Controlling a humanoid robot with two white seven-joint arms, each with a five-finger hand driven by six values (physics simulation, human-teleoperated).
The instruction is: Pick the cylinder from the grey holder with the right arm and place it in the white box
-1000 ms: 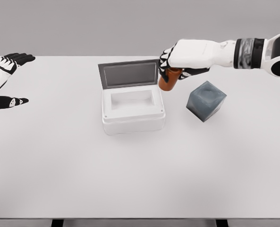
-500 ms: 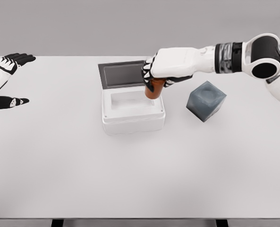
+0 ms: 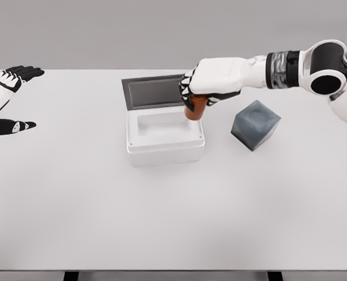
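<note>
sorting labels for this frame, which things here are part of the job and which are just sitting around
Part of the job:
right hand, shut on the cylinder
cylinder, orange-brown, over the box's right rim
white box, lid open
grey holder, right of the box

Just there:
left hand, open at the table's left edge
table

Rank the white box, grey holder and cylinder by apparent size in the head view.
1. white box, lid open
2. grey holder
3. cylinder, though the right hand covers its upper part

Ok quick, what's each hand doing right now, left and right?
Left hand: open, fingers spread, holding nothing, at the table's far left edge.
Right hand: closed on the cylinder, over the white box.
</note>
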